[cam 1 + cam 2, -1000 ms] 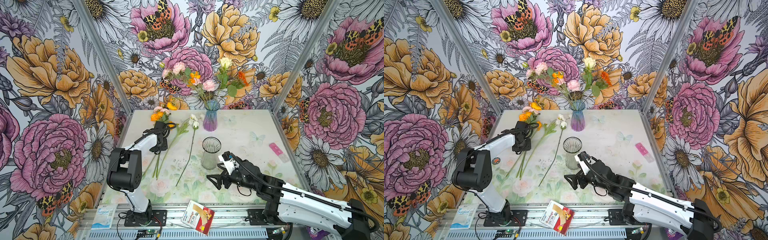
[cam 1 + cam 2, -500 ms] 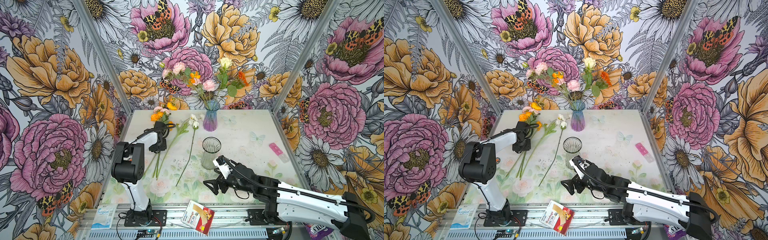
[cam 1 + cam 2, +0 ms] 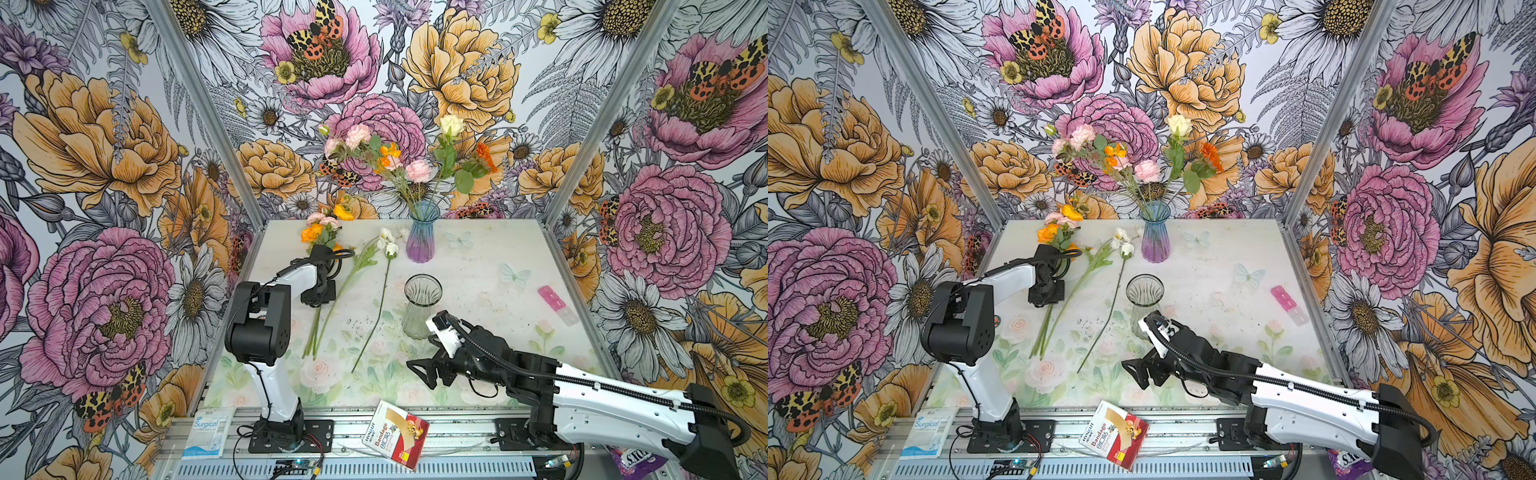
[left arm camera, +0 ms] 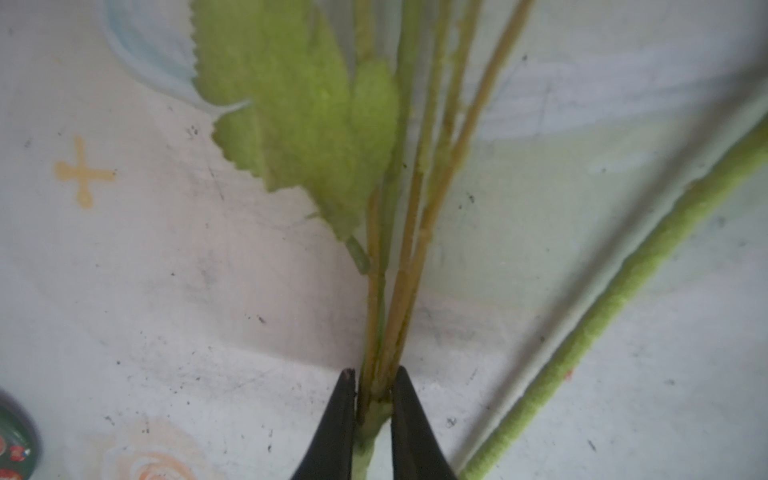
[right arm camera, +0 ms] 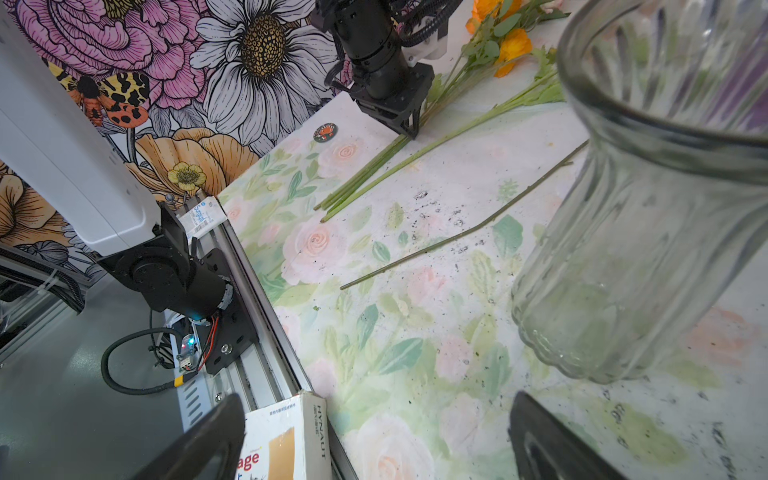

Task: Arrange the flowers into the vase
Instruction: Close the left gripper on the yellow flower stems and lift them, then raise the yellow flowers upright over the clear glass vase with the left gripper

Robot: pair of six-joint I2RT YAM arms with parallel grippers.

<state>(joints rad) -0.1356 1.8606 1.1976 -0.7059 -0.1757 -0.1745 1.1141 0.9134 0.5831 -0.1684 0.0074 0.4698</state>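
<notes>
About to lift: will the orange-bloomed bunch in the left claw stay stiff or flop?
The orange-bloomed bunch is pinched mid-stem by the left claw, so both ends may sag. Several thin stems share the grip; one could slip. Probably light.

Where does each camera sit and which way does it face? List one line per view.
Top views: high in front, looking down over the table to the back wall; both arms show.
Left wrist: on the left arm, looking down past the left hand, shut on flower stems.
Right wrist: low on the right arm, facing the clear vase and left arm; the open right hand shows.
Shared: those stems show in every view.
</notes>
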